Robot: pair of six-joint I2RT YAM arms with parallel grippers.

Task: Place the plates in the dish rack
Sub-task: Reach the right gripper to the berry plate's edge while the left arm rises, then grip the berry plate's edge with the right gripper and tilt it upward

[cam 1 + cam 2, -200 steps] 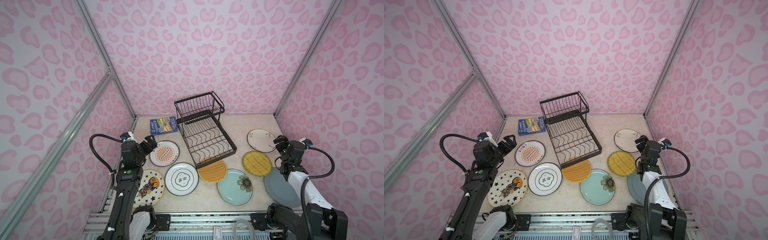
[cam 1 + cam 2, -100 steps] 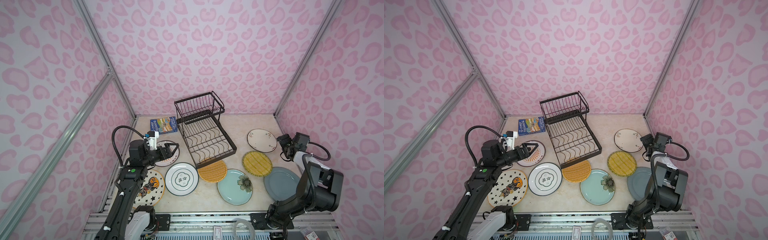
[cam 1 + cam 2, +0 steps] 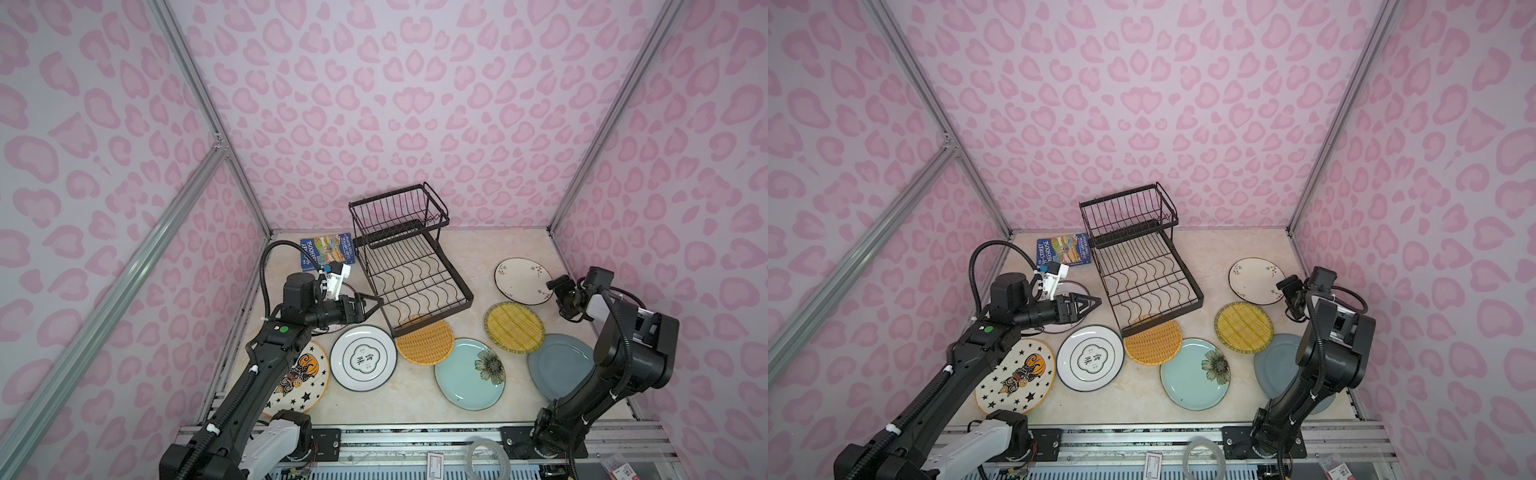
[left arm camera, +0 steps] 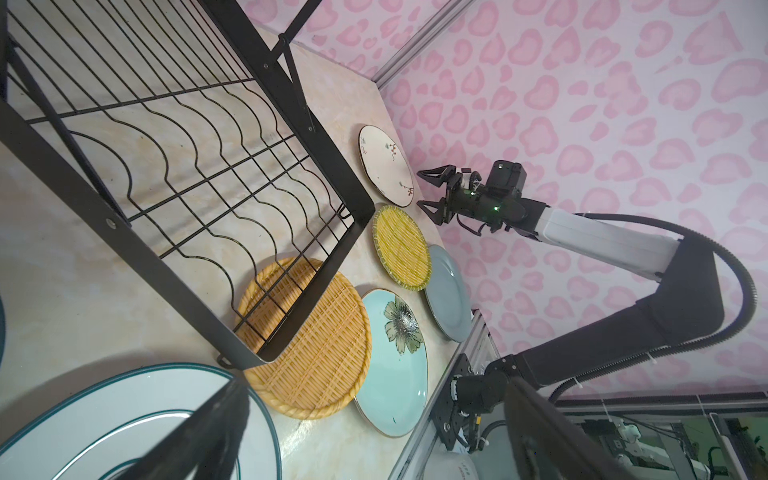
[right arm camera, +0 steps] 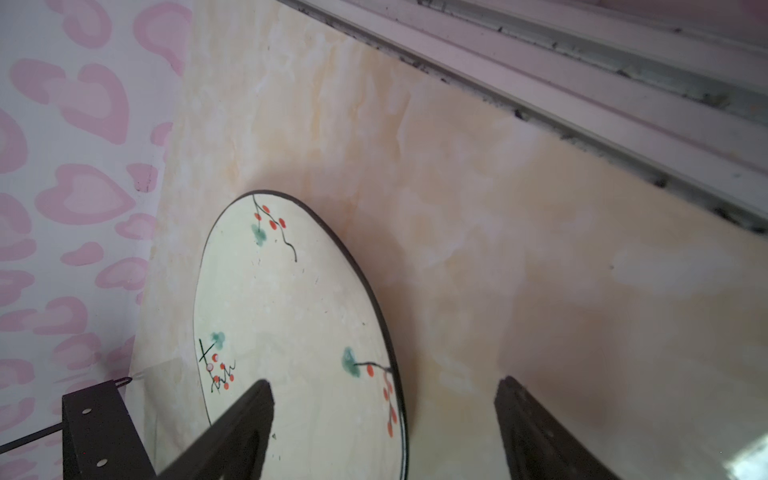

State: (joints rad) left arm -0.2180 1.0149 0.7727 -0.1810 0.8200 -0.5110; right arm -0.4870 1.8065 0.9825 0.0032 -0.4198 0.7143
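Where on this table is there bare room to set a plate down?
Bare tabletop lies at the back, between the dish rack and the cream berry plate. A smaller strip lies at the front between the white plate and teal plate. Crowded: around the orange woven plate under the rack's corner.

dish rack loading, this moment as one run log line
black wire dish rack: no plates | left gripper: open, beside rack | right gripper: open, straddling rim of cream round plate with red berries

Top pair overhead; wrists low, share berry plate (image 4: 384, 166) (image 5: 291, 316)
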